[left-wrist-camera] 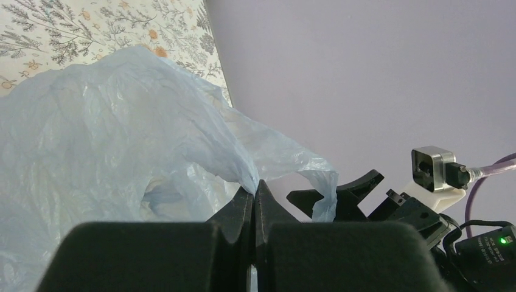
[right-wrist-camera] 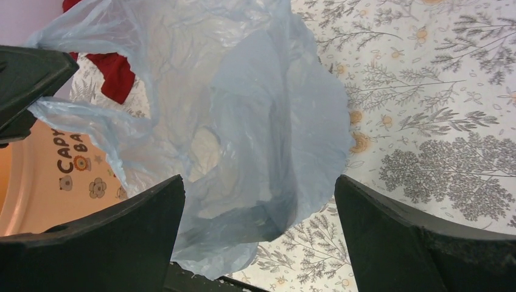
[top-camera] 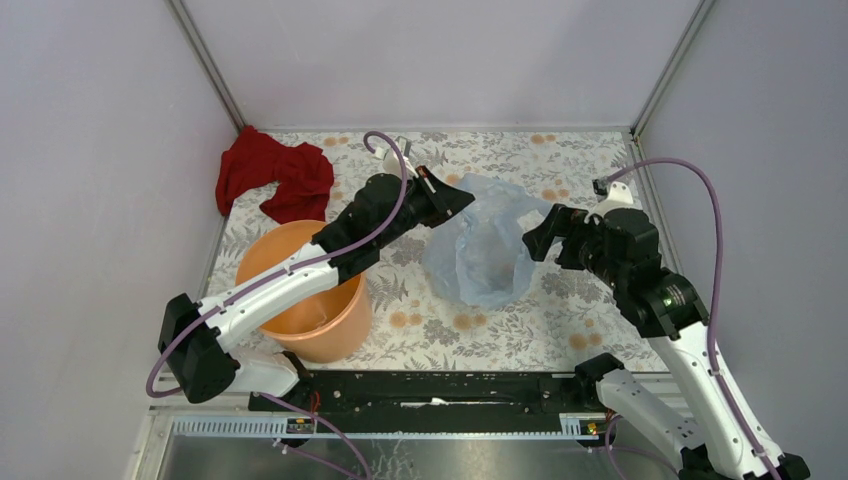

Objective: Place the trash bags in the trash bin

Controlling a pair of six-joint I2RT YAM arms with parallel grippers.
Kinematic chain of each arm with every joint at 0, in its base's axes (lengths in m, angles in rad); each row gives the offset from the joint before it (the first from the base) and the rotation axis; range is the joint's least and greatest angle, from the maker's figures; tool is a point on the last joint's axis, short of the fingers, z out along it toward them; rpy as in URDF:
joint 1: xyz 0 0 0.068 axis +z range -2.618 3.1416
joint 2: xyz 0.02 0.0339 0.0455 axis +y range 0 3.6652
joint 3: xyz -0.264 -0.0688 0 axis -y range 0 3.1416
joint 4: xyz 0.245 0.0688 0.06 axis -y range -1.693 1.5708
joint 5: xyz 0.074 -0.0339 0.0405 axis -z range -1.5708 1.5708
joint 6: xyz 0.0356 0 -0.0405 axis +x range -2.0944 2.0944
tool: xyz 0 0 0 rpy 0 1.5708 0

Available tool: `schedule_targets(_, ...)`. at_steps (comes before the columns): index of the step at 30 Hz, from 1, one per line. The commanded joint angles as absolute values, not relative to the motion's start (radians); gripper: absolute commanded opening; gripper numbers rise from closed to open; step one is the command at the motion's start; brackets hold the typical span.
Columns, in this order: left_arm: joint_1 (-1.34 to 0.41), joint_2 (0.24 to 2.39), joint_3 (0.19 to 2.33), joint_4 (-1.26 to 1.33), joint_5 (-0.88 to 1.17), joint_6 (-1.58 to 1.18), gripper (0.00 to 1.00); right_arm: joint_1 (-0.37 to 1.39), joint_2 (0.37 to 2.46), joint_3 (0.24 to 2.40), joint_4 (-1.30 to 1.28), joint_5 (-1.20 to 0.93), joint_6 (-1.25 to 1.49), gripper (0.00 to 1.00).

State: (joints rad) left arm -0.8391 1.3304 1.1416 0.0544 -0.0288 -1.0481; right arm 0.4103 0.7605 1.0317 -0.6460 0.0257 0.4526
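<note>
The pale blue translucent trash bag point(top-camera: 485, 245) hangs in the middle of the table, lifted at its left top edge. My left gripper point(top-camera: 462, 198) is shut on that edge; in the left wrist view the film point(left-wrist-camera: 122, 140) is pinched between the closed fingertips point(left-wrist-camera: 255, 185). My right gripper point(top-camera: 540, 240) is open just right of the bag, its fingers point(right-wrist-camera: 131, 225) spread wide with the bag point(right-wrist-camera: 243, 121) hanging between and beyond them, untouched. The orange trash bin point(top-camera: 305, 290) stands at the near left, under my left forearm; its wall also shows in the right wrist view point(right-wrist-camera: 42, 182).
A red cloth point(top-camera: 275, 180) lies at the far left corner, and shows in the right wrist view point(right-wrist-camera: 115, 73). Grey walls close in the left, back and right sides. A black rail point(top-camera: 430, 390) runs along the near edge.
</note>
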Motion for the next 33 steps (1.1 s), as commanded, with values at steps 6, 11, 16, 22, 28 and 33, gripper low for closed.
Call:
schedule_targets(6,-0.842,1.333,1.153,0.079,-0.035,-1.085,0.00,0.409,0.702,0.837,-0.251,-0.420,0.425,1.00)
schedule_targets(11,-0.842,1.359,1.170,0.082,-0.008,-1.105,0.00,0.451,0.831,0.882,-0.172,-0.371,0.424,1.00)
schedule_targets(16,-0.842,1.372,1.185,0.071,-0.008,-1.111,0.00,0.604,0.922,0.964,-0.179,-0.211,0.306,1.00)
schedule_targets(22,-0.842,1.375,1.196,0.054,-0.014,-1.115,0.00,0.778,1.003,0.989,-0.155,0.163,0.295,0.99)
schedule_targets(28,-0.842,1.375,1.195,0.051,-0.005,-1.124,0.00,0.884,1.094,0.985,-0.079,0.384,0.246,0.85)
schedule_targets(33,-0.842,1.356,1.212,0.010,-0.020,-1.072,0.00,0.920,1.123,0.994,-0.077,0.475,0.280,0.24)
